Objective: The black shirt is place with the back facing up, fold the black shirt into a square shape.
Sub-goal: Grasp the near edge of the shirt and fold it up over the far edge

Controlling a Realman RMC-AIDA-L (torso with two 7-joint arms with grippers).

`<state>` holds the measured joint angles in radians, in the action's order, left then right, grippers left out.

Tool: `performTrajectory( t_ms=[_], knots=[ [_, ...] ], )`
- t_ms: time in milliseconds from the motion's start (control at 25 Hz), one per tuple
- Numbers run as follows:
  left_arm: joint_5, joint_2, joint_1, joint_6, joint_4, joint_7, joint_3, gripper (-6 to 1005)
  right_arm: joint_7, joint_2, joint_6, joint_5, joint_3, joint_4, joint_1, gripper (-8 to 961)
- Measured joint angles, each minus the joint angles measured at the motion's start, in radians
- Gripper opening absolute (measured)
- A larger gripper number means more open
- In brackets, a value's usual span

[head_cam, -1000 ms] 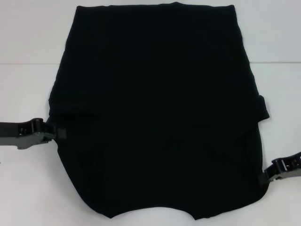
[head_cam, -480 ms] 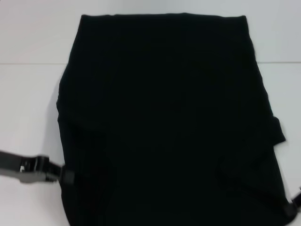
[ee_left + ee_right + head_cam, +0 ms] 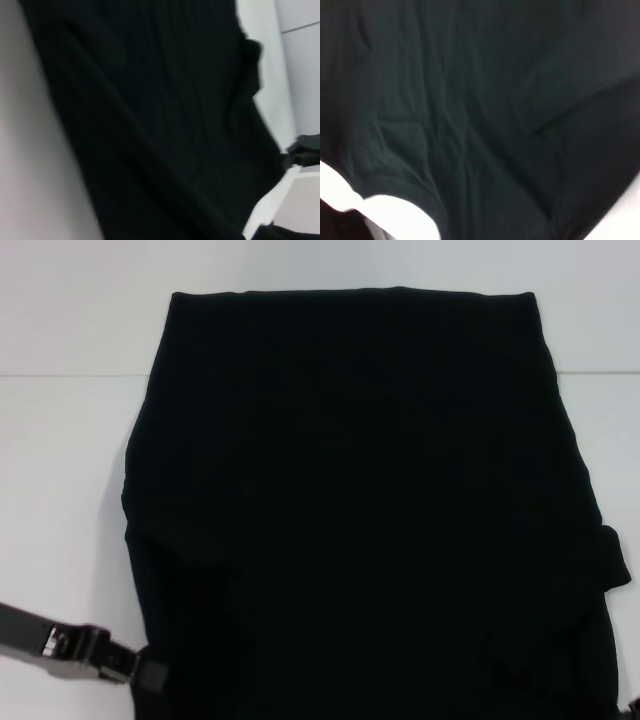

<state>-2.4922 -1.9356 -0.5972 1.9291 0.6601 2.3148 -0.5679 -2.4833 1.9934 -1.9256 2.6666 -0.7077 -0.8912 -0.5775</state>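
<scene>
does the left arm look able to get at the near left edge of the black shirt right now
Probably yes: the left gripper already sits against the near left edge of the black shirt, with only bare table beside it and nothing between. Whether its jaws actually grip the cloth cannot be seen.

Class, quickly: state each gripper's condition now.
Left gripper: closed on the black shirt at its near left edge.
Right gripper: closed on the black shirt.

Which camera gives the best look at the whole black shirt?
The head view: the black shirt fills it, far edge and both sides visible. Both wrist views show only close-up dark folds and some edge.
</scene>
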Motion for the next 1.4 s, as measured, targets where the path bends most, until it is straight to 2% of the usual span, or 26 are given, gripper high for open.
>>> performTrajectory(
  t_ms=[160,200,240,280,360,480,600,640,880,960,1240,1400],
  knots=[
    [0.066,0.007,-0.021,0.012,-0.018,-0.038,0.045,27,0.049,-0.016,-0.007,-0.073,0.086,0.008,-0.008,91],
    [0.084,0.013,-0.029,0.003,-0.029,-0.036,0.065,27,0.058,-0.026,-0.002,-0.095,0.111,0.014,-0.011,93],
    [0.099,0.022,-0.048,-0.029,-0.051,-0.017,0.095,27,0.066,-0.048,0.024,-0.133,0.147,0.038,-0.019,94],
    [0.099,0.022,-0.048,-0.029,-0.051,-0.017,0.095,27,0.066,-0.048,0.024,-0.133,0.147,0.038,-0.019,96],
    [0.103,0.028,-0.074,-0.091,-0.073,0.018,0.12,27,0.068,-0.072,0.073,-0.17,0.166,0.073,-0.034,99],
    [0.111,0.023,-0.11,-0.201,-0.083,0.069,0.139,27,0.068,-0.097,0.146,-0.213,0.174,0.112,-0.06,103],
    [0.138,0.007,-0.14,-0.328,-0.084,0.104,0.153,27,0.07,-0.115,0.259,-0.244,0.183,0.131,-0.102,107],
    [0.144,0.002,-0.149,-0.37,-0.086,0.114,0.154,27,0.07,-0.115,0.259,-0.244,0.183,0.131,-0.102,109],
    [0.149,-0.016,-0.221,-0.595,-0.133,0.142,0.148,28,0.074,-0.123,0.493,-0.249,0.18,0.171,-0.174,117],
    [0.149,-0.028,-0.244,-0.674,-0.142,0.142,0.147,28,0.076,-0.122,0.558,-0.247,0.179,0.192,-0.197,120],
    [0.155,-0.075,-0.283,-0.879,-0.142,0.141,0.07,28,0.081,-0.095,0.8,-0.248,0.13,0.266,-0.244,130],
    [0.172,-0.085,-0.285,-0.931,-0.134,0.133,0.068,28,0.081,-0.076,0.905,-0.25,0.103,0.269,-0.254,136]
  ],
)
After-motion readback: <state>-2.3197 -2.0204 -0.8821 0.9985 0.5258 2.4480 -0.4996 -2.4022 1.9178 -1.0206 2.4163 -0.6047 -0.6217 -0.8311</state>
